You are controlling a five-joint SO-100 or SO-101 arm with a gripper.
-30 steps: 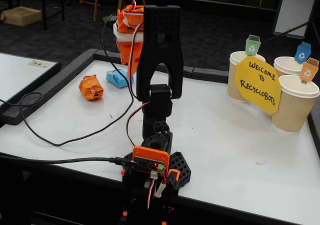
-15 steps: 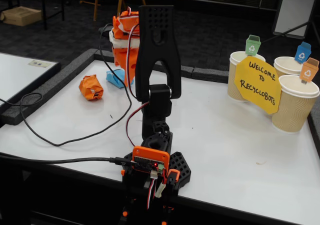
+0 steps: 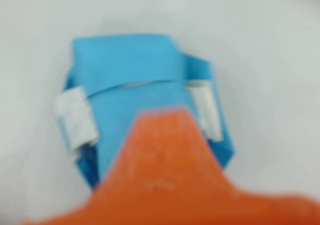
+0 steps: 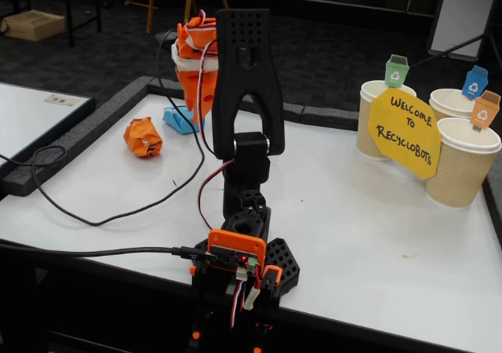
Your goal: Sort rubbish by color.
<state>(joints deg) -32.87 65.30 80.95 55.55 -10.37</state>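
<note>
A light blue paper wad (image 3: 135, 80) with white tape strips fills the blurred wrist view, and one orange finger (image 3: 165, 160) rises from the bottom edge across it. No second finger shows beside that finger. In the fixed view my orange gripper (image 4: 191, 110) hangs down at the table's far left, its tip at the blue wad (image 4: 173, 119) and hiding the wad's right part. An orange paper wad (image 4: 143, 136) lies on the table a little to the left of the blue wad, apart from the gripper.
Three beige ribbed cups stand at the right: green tag (image 4: 374, 110), blue tag (image 4: 477, 80), orange tag (image 4: 463, 169), with a yellow sign (image 4: 404, 132) in front. A black cable (image 4: 94, 221) loops over the left of the table. The black arm column (image 4: 248, 94) blocks the middle.
The gripper has swung slightly left and dropped lower, from above the blue wad down onto it. The blue wad has shifted slightly back; the orange wad and the cups stay where they were.
</note>
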